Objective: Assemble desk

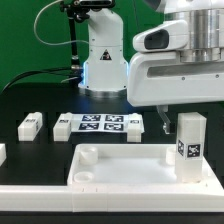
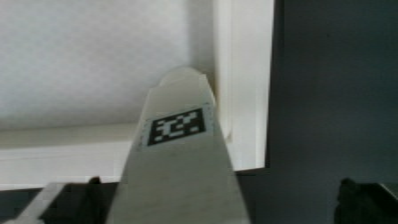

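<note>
White plastic caught the eye first: the tabletop (image 1: 120, 168) lay rim up in the foreground on the black table (image 1: 40, 145). One leg (image 1: 190, 146) stood upright in the tabletop's corner on the exterior view's right, tag facing out. The gripper (image 2: 217, 200) hung directly over that leg, its fingers (image 2: 68, 203) spread apart on either side and clear of it, gripping nothing. A second leg (image 1: 30, 124) lay loose toward the exterior view's left, near the marker board (image 1: 98, 125).
</note>
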### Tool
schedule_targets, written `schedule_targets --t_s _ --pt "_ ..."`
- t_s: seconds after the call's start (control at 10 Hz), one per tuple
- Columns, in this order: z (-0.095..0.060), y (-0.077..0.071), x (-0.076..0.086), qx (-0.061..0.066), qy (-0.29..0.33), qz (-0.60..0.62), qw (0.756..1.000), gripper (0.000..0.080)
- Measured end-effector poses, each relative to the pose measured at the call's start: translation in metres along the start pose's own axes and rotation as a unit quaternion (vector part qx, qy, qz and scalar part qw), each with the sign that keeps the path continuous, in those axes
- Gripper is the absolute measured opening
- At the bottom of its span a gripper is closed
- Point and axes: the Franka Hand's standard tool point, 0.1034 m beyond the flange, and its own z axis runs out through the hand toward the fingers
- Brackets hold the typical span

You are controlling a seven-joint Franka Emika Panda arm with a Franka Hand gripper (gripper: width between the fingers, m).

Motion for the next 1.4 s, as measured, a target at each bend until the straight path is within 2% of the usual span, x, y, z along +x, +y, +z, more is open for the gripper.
schedule_targets --t_s 0.1,0.2,0.3,0.5,0.7,1.0,1.1,1.2,1.4 --pt "0.0 0.0002 0.0 0.0 0.0 0.0 1.0 0.0544" --pt "0.0 0.0002 0.0 0.0 0.0 0.001 1.0 0.0393" --pt "0.0004 0.0043 0.0001 -0.002 -0.001 0.042 0.999 0.0297" --pt "0.0006 0.0054 0.0002 -0.002 -0.001 0.127 0.992 0.0297" --pt "0.0008 0.0075 0.0007 0.001 -0.002 0.242 0.97 0.0297" --pt "0.0004 0.0094 0.001 0.015 -0.014 0.438 0.899 0.0297" --pt "0.0006 0.0047 -0.0011 0.019 -0.026 0.517 0.855 0.0297" --pt "0.0002 0.0039 0.0002 0.03 -0.036 0.572 0.819 0.0297" --pt "-0.0008 0.01 0.0027 0.046 -0.051 0.639 0.766 0.0297"
